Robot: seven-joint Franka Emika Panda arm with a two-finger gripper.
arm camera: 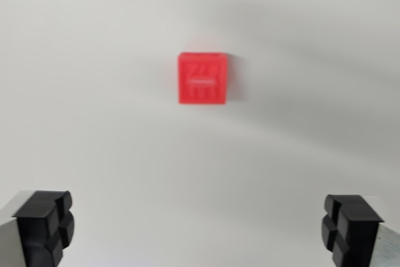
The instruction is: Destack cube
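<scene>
A red cube [202,78] with a raised pattern on its top face sits on a plain white surface [94,123], a little above the middle of the wrist view. From straight overhead I cannot tell whether another cube lies under it. My gripper [200,229] is open, its two black fingertips [45,226] wide apart at the bottom corners of the view. Nothing is between them. The cube lies ahead of the fingers, roughly centred between them.
Soft grey shadows fall across the white surface [312,92] to the wrist view's right of the cube. No other objects show.
</scene>
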